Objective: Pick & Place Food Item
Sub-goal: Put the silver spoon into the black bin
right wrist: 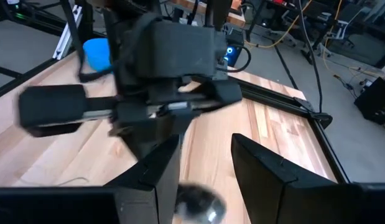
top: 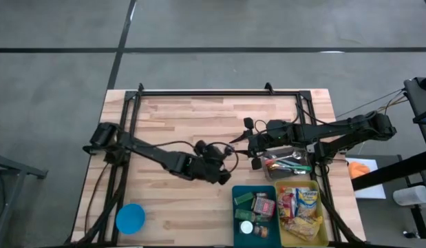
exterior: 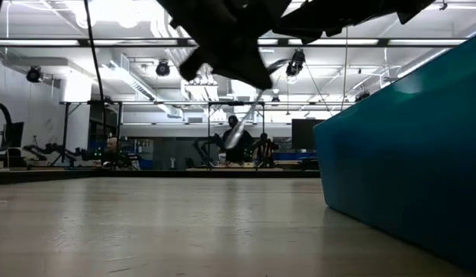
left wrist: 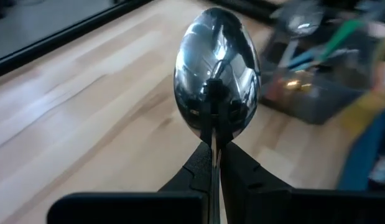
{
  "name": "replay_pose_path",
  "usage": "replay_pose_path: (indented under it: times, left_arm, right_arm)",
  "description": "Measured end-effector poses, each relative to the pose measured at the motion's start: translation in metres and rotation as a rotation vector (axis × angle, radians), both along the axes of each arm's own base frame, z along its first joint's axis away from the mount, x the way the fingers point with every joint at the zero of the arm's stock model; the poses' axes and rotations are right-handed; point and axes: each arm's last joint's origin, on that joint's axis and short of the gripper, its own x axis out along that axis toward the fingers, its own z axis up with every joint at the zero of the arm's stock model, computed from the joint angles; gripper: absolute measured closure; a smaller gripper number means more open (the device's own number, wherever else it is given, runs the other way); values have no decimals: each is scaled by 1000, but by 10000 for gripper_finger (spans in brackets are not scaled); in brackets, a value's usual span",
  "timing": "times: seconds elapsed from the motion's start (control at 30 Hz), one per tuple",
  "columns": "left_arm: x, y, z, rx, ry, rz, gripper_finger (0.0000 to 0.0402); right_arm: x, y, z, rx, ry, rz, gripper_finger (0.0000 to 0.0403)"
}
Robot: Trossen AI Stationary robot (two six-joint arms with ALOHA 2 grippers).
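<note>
Pale wooden table [top: 171,117], bins along its near right edge. Left gripper [left wrist: 215,158] clenched on a spoon [left wrist: 217,78] by the handle, bowl forward, long axis pointing at the right gripper [right wrist: 204,163]. Right gripper's fingers parted, facing the spoon, bowl just beyond them. Likely handover; right arm nearer the food bins [top: 302,207].

A grey concrete floor [top: 199,27] surrounds the table, under bright ceiling lights [exterior: 122,11] and workbenches.
</note>
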Motion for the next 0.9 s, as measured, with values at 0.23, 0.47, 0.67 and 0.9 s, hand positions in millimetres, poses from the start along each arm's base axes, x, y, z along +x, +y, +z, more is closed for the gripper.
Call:
replay_pose_path:
  times: [0.23,0.47,0.67,0.9]
  left_arm:
    - [3,2,-24,71,-96,-185,397]
    - [-9,33,-53,-15,-239,-240,398]
    - [-12,81,-59,-216,-389,-299,398]
    - [-10,121,-59,-548,-476,-63,398]
  right_arm:
    - [0,0,0,0,0,0,262]
    - [0,0,0,0,0,0,262]
    - [0,0,0,0,0,0,262]
    - [0,0,0,0,0,0,262]
